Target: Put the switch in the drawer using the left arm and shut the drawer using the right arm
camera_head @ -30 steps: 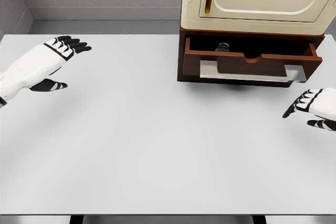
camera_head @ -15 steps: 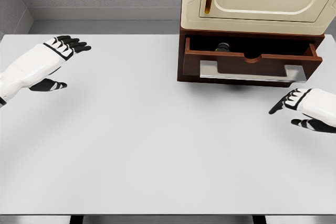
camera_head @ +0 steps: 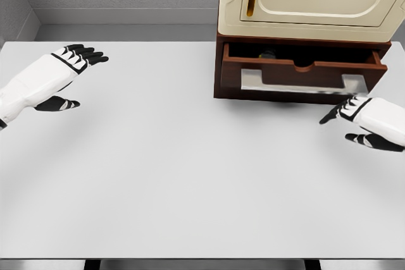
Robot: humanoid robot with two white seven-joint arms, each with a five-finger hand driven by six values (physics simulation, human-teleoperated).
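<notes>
The brown drawer [camera_head: 278,73] under the cream cabinet [camera_head: 304,1] stands partly open, its silver handle [camera_head: 294,85] facing me. A dark object, the switch [camera_head: 268,54], shows inside the drawer at the back left, mostly hidden by the drawer front. My right hand [camera_head: 345,118] is open at the right edge, its fingertips just below the handle's right end. My left hand [camera_head: 66,74] hangs open over the table's far left, holding nothing.
The white table [camera_head: 190,169] fills the view. The cabinet stands at its back right, against a grey wall.
My right hand has moved up and left to the drawer front. The drawer has slid partway in. The left hand has barely moved.
</notes>
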